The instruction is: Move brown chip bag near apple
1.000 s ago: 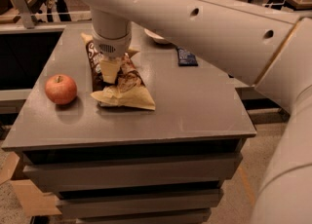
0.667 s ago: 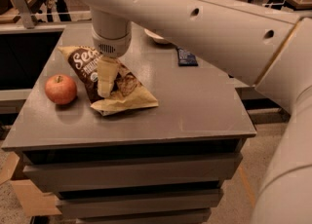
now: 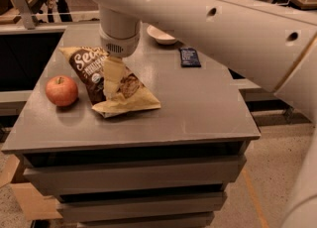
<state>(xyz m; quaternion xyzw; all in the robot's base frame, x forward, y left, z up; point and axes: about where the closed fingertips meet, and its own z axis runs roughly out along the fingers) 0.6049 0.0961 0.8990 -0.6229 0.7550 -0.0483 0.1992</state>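
The pale arm (image 3: 223, 28) sweeps in from the upper right and fills the top of the camera view, its wrist turned straight down over the left half of the grey table (image 3: 198, 108). Under it lies the brown chip bag (image 3: 89, 71), and here is the change: a second ago it sat bunched up under the wrist with a clear strip of table between it and the fruit, whereas now it has swung and slid leftward, its dark lettered face is spread out flat, and its upper corner reaches well past the wrist. The gripper (image 3: 113, 76) has come across with it and stands on the middle of the bag; the bag travelled along with it, but the claw is now open, though only one pale finger shows plainly. The apple (image 3: 62, 90) has not stirred from the left edge, and the bag's near side now lies just beside it, whether touching or a hair apart I cannot tell. That reads as the move all but done, with lifting clear the likely remainder. The white bowl (image 3: 161, 34) at the back and the small dark blue packet (image 3: 189, 57) to the right sit as they did, well apart from both
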